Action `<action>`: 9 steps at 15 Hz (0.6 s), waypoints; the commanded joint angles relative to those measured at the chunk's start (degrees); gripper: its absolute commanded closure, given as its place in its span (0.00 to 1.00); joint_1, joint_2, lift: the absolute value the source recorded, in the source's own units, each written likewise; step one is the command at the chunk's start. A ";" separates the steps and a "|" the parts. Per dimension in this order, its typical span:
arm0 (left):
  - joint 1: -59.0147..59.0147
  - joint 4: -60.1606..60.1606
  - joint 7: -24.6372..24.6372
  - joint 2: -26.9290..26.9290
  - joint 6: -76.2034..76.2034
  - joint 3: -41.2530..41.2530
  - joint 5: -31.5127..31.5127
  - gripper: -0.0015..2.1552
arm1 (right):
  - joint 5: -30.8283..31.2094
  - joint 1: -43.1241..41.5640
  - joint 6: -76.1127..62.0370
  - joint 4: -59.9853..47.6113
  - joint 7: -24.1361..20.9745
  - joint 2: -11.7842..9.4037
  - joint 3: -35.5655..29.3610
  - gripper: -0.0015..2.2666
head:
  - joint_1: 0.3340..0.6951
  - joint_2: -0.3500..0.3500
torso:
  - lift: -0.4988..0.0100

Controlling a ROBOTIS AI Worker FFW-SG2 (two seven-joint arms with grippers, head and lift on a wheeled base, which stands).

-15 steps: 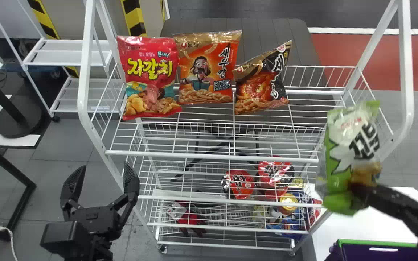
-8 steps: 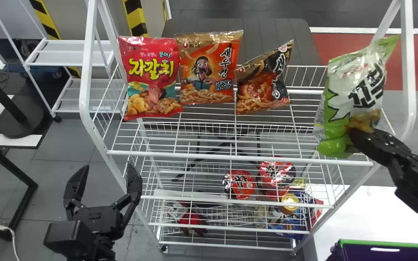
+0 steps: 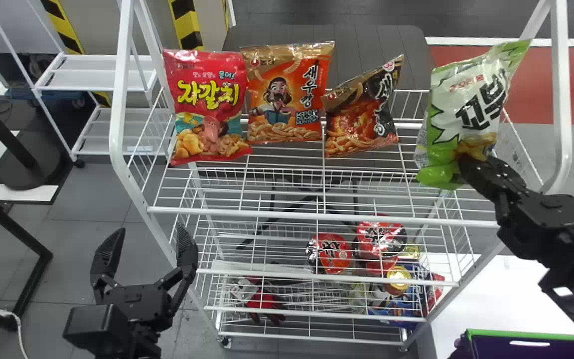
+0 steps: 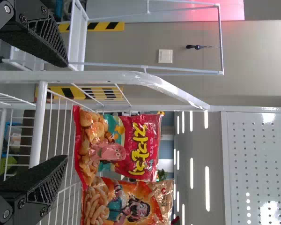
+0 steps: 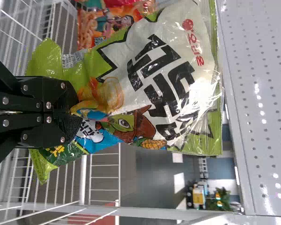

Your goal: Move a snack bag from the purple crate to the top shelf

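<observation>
Snack bag [image 3: 469, 102], shiny w/ crinkles, in R tool [image 3: 467, 163].

Three snack bags [image 3: 287, 94] stand on the top shelf [image 3: 277, 215].

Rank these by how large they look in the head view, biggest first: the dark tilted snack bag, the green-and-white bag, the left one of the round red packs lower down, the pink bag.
1. Green-and-white bag
2. Pink bag
3. Dark bag
4. Round red pack
</observation>
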 commanded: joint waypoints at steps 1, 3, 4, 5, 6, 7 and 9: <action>0.00 0.00 0.01 0.09 0.00 -0.07 -0.10 0.06 | 0.67 -2.73 -2.45 4.97 -1.61 0.05 1.29 0.92 | 1.00 0.54 | 0.98; 0.00 -0.09 0.01 0.09 0.00 -0.07 -0.10 0.06 | 1.28 -5.28 -2.27 7.69 -3.55 0.05 1.82 0.92 | 1.00 0.54 | 0.98; 0.00 -0.09 0.01 0.09 0.00 0.02 -0.10 0.06 | 1.46 -6.33 -2.27 8.75 -4.16 0.05 1.91 0.92 | 1.00 0.53 | 0.98; 0.00 -0.09 0.01 0.09 0.00 0.02 -0.10 0.06 | 1.72 -7.74 -2.10 10.07 -4.34 0.05 1.82 0.92 | 1.00 0.53 | 0.98; 0.00 -0.18 0.10 0.18 -0.17 0.02 -0.10 0.06 | 1.90 -9.06 -2.10 11.65 -4.42 0.05 1.73 0.92 | 1.00 0.53 | 0.98; 0.09 -0.18 0.10 0.18 -0.17 0.02 -0.10 0.06 | 2.34 -10.02 -2.10 12.88 -4.42 0.05 1.73 0.92 | 1.00 0.52 | 0.98; 0.09 -0.09 0.10 0.18 -0.17 0.10 -0.10 0.06 | 3.04 -12.40 -2.10 15.95 -4.42 0.05 1.47 0.92 | 1.00 0.52 | 0.98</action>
